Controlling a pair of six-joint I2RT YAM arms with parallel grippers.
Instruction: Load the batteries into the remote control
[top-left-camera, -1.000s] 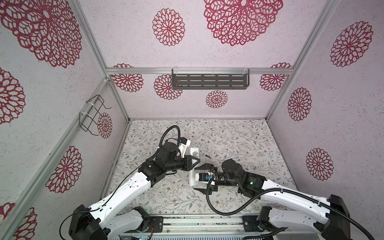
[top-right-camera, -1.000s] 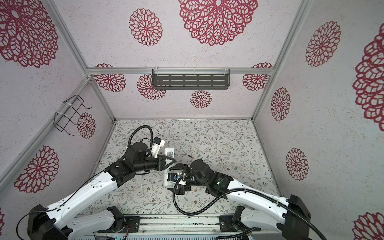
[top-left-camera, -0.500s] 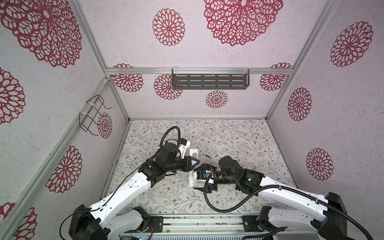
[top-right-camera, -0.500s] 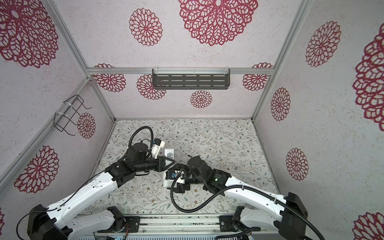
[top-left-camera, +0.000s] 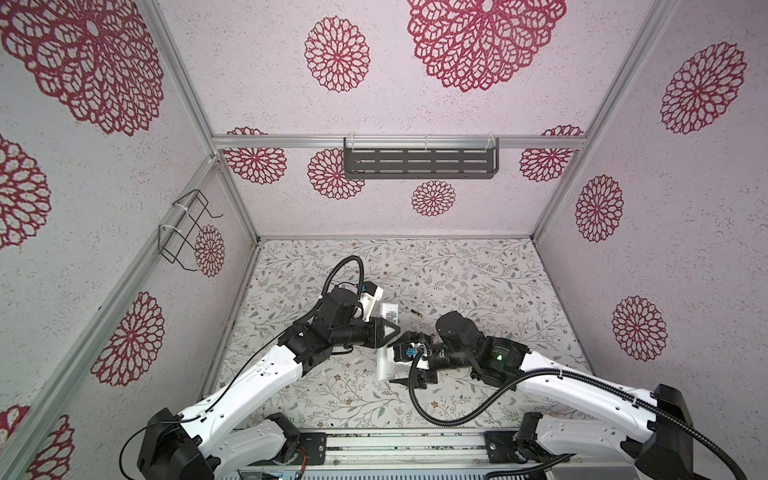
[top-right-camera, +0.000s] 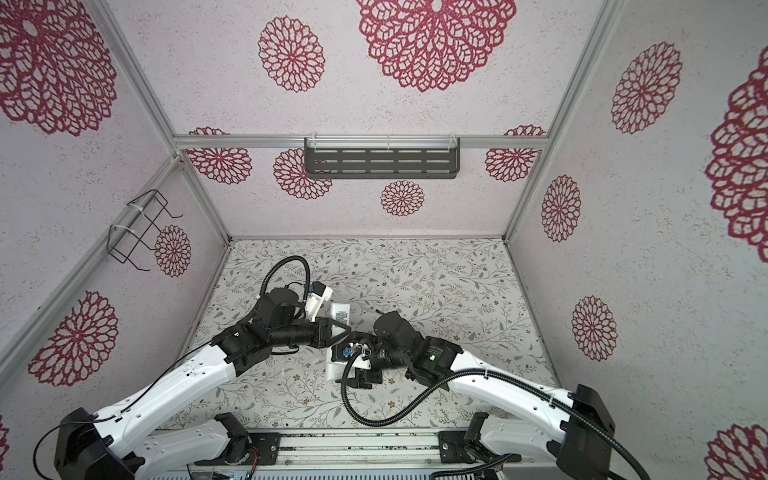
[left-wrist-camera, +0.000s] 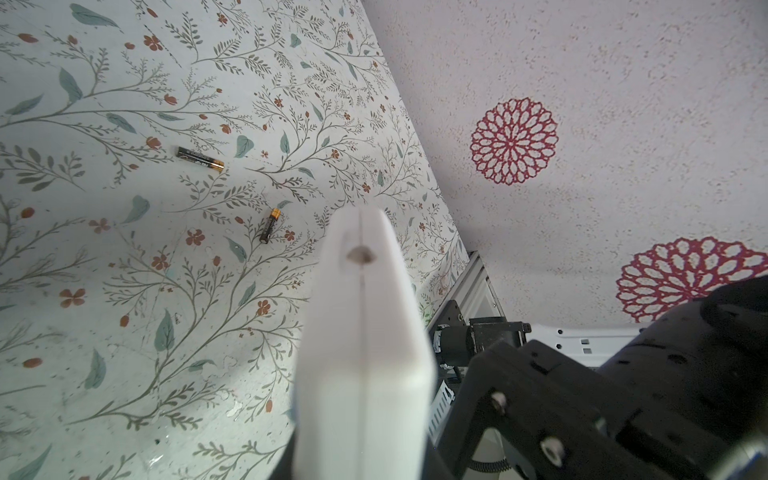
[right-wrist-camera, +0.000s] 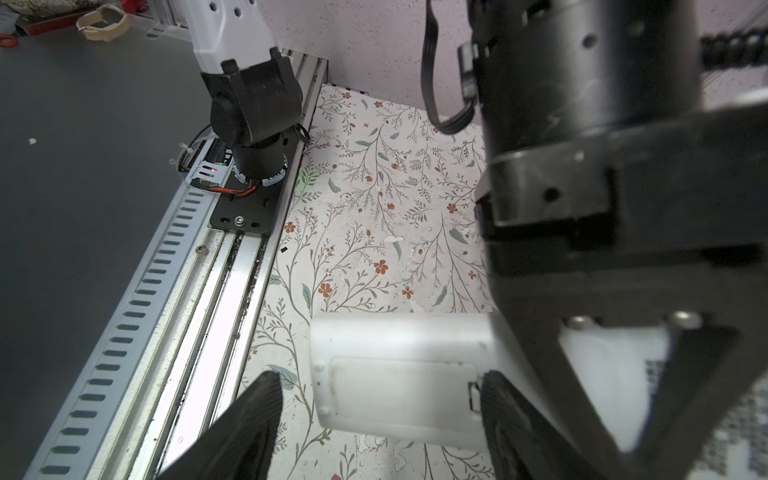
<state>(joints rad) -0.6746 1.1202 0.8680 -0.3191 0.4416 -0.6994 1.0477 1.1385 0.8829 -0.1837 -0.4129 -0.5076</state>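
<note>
Remote control (top-left-camera: 382, 366) is pinched across its middle by the left gripper (top-left-camera: 392, 331), whose black jaws are pressed tight on the white bar. The bar is lifted clear of the floral table.

The right gripper (right-wrist-camera: 376, 399) has come in at the remote control's unlabelled end with its ribbed fingers (right-wrist-camera: 249, 419) spread. One finger stands just beyond that end. The other stands over the remote control's back, at the latch end of the battery cover (right-wrist-camera: 399, 388), which sits closed in its recess. Nothing is gripped between them.

The remote control lies back-up, so its button side is hidden. Past the left gripper, on the remote control's far end, there is a label (top-right-camera: 341, 315) with a dark dotted code square and a line of print above it. Both are too small to read.

Beyond that labelled end, the batteries (left-wrist-camera: 200, 159) lie loose on the table, well apart from the remote control. The nearer battery (left-wrist-camera: 269, 226) shows its gold end, and the print on both is unreadable. In both top views only one of them is visible, a dark sliver near the labelled end on the right arm's side. The left wrist view cuts off most of the remote control's length.
</note>
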